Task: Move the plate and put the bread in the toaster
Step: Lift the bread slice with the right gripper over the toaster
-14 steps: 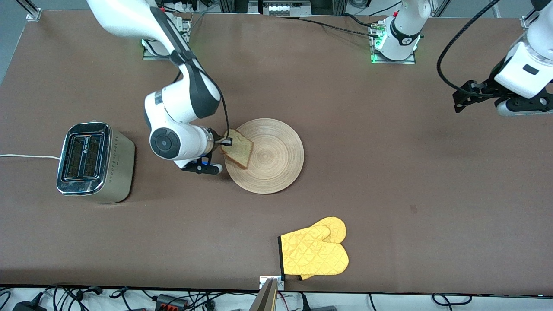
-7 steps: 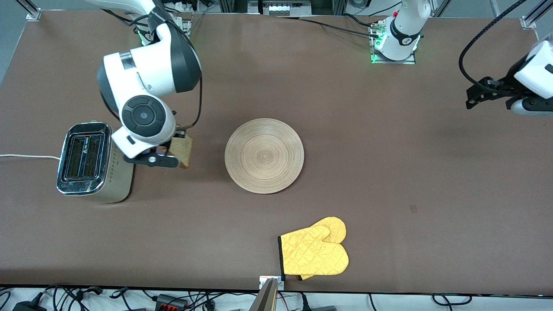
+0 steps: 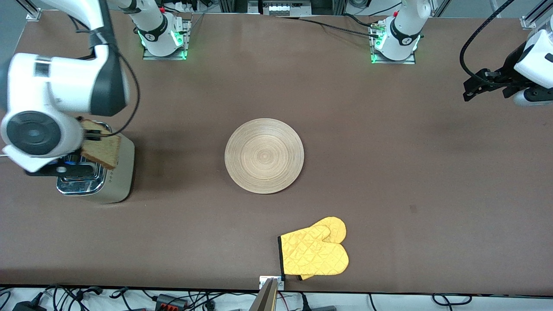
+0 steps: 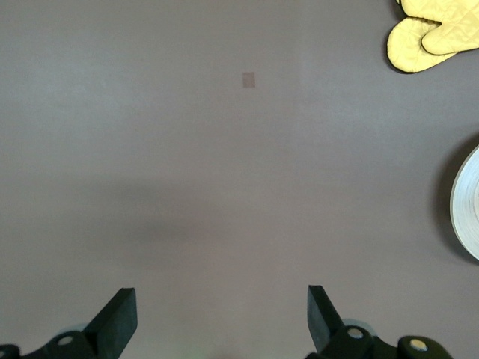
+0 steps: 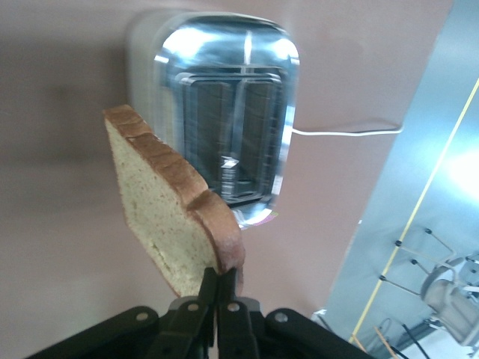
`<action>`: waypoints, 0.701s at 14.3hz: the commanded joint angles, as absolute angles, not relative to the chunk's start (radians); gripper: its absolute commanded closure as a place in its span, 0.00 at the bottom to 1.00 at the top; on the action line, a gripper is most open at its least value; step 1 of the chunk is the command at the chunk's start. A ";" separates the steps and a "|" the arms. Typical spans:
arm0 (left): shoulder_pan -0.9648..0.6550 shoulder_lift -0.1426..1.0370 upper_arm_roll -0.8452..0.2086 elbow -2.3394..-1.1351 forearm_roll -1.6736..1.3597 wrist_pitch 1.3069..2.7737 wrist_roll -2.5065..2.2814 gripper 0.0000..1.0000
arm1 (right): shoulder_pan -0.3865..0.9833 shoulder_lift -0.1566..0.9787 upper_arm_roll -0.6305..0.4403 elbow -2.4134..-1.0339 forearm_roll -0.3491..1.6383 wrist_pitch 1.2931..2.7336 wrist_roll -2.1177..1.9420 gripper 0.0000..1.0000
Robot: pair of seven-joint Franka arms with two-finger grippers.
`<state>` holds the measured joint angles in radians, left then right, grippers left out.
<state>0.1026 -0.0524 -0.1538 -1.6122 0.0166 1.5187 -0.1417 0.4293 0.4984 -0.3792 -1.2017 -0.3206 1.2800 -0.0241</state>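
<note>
My right gripper (image 3: 88, 136) is shut on the bread (image 3: 102, 149), a brown slice with darker crust, and holds it on edge in the air over the toaster (image 3: 114, 181). The right wrist view shows the bread (image 5: 161, 213) pinched at one corner by my right gripper (image 5: 219, 278), with the chrome-topped toaster (image 5: 224, 142) and its two slots below. The round light-wood plate (image 3: 264, 155) lies bare at the table's middle. My left gripper (image 3: 468, 88) is open and empty, waiting in the air over the left arm's end of the table; in its own view the left gripper (image 4: 221, 310) stands over bare table.
A yellow oven mitt (image 3: 314, 252) lies near the table's front edge, nearer to the front camera than the plate. The toaster's white cord (image 3: 8, 156) runs off the right arm's end. The left wrist view shows the mitt (image 4: 438, 34) and the plate's rim (image 4: 468, 209).
My right gripper lifted the bread off the plate and carried it toward the right arm's end, from over the plate to over the toaster. The left arm barely moved.
</note>
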 commanded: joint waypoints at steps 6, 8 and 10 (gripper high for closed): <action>0.097 -0.028 -0.137 -1.600 -0.031 1.572 -0.138 0.00 | 0.417 0.561 -0.456 -1.183 -0.334 1.292 -0.149 1.00; 0.098 -0.029 -0.137 -1.598 -0.031 1.571 -0.137 0.00 | 0.404 0.574 -0.456 -1.183 -0.333 1.311 -0.149 1.00; 0.098 -0.029 -0.137 -1.598 -0.031 1.571 -0.138 0.00 | 0.403 0.578 -0.454 -1.183 -0.334 1.313 -0.149 1.00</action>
<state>0.0981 -0.0304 -0.1370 -1.6122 -0.0135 1.5718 -0.1417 0.4082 0.5769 -0.4507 -1.1955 -0.3207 1.3113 -0.1281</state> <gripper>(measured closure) 0.000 0.969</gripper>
